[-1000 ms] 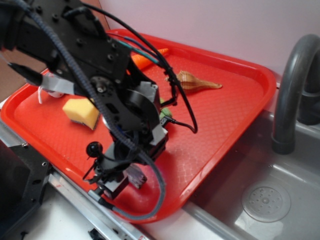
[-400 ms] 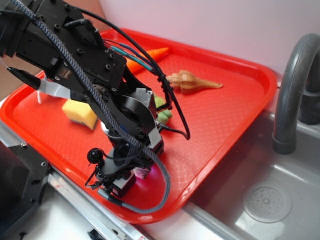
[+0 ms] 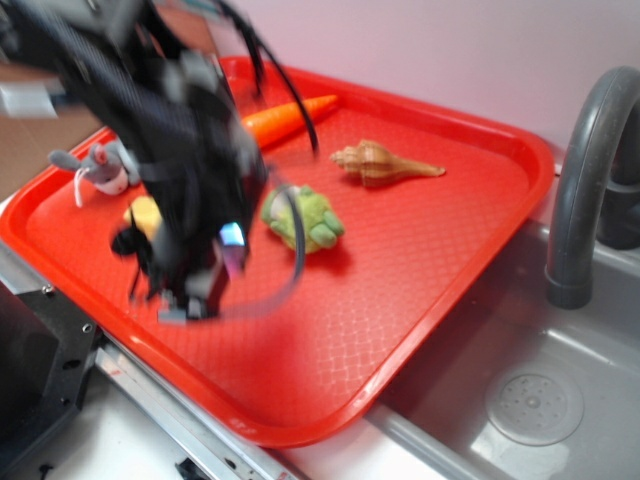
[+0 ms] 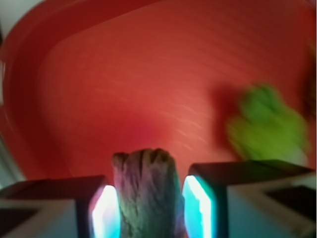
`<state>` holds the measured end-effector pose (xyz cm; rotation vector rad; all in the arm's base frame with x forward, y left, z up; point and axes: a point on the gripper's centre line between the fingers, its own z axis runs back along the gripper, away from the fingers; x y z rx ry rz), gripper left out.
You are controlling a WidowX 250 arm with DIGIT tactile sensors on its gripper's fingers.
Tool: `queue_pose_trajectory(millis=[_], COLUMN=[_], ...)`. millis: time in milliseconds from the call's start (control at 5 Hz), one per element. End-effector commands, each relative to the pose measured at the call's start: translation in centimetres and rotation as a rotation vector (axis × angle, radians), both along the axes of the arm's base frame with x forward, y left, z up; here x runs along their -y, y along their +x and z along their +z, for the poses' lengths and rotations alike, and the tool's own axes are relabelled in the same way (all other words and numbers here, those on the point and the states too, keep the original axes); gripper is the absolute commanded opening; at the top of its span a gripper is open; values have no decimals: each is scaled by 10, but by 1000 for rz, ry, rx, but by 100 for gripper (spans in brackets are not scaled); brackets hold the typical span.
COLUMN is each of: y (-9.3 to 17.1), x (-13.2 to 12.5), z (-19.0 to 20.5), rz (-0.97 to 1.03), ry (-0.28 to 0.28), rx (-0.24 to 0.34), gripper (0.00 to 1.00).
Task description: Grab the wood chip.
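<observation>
In the wrist view the wood chip (image 4: 146, 193), a dark brown-grey streaky chunk, stands upright between my two glowing pads (image 4: 105, 213). My gripper (image 4: 151, 210) is shut on it, above the red tray (image 4: 124, 84). In the exterior view the arm is a dark blur over the tray's left half, with the gripper (image 3: 205, 285) pointing down near the front rim. The chip itself cannot be made out there.
On the red tray (image 3: 450, 250) lie a green soft toy (image 3: 305, 218), a tan spiral seashell (image 3: 385, 163), a carrot (image 3: 285, 117), a partly hidden yellow sponge (image 3: 143, 215) and a grey mouse toy (image 3: 100, 165). A grey sink (image 3: 530, 400) and faucet (image 3: 585, 180) stand at the right.
The arm has moved up a little, lifting the wood chip above the tray. The green toy, partly hidden behind the arm before, now shows.
</observation>
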<state>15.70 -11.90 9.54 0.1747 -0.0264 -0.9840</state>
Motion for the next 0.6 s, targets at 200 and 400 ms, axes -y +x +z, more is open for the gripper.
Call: queue_pose_trajectory(millis=[200,400], y=[33,28], x=[-51,-60], z=[110,117], rz=[740,990], ry=[-60,-102], rx=[15,10], gripper=[0,0])
